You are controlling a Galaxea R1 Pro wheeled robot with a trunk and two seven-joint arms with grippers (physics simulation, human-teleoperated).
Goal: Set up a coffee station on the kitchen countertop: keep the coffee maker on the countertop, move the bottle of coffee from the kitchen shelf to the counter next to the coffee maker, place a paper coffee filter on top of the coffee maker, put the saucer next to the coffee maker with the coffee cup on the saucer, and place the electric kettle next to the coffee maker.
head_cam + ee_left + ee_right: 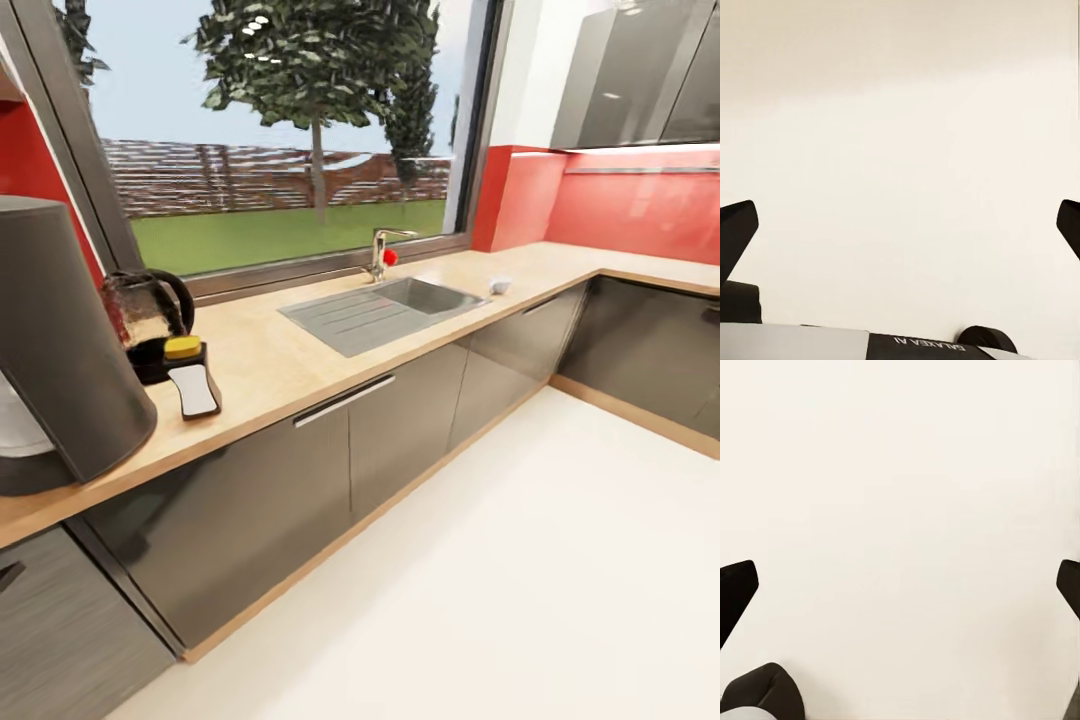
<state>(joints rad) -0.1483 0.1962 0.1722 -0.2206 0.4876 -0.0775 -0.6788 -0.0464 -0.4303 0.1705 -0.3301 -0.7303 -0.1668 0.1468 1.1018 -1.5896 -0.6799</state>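
Bright and even throughout, daylit from the window [280,130]. Soft and slightly blurred in the head view, with wide-angle stretch bending the bench [300,350] edge and cabinets toward the corners. Glossy reflections on the grey fronts [410,420]; faint shadows only. Washed-out cream in both wrist views, nearly featureless.

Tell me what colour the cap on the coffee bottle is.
Yellow; the cap on the bottle of coffee shows best in the head view.
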